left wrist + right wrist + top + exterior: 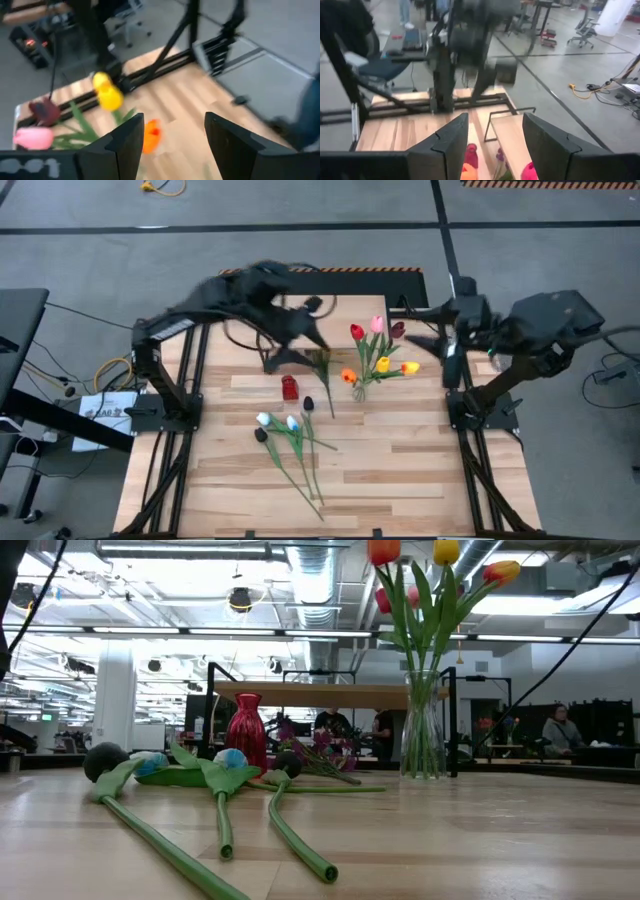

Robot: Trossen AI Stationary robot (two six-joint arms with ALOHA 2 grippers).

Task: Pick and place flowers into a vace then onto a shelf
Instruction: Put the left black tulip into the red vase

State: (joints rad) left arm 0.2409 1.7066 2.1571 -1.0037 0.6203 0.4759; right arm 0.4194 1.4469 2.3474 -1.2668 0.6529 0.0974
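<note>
Loose tulips lie nearest on the tabletop.
Light, floppy stems: grip mid-stem. Left tool and right tool both gape, empty.

Tulips held in vase mid-table; red vase beside; loose stems laid near front; left gripper raised near shelf.

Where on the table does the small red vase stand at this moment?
In the high view, the red vase stands near the table's middle, left of the clear glass vase of tulips and just beyond the loose tulips lying on the wood.
</note>
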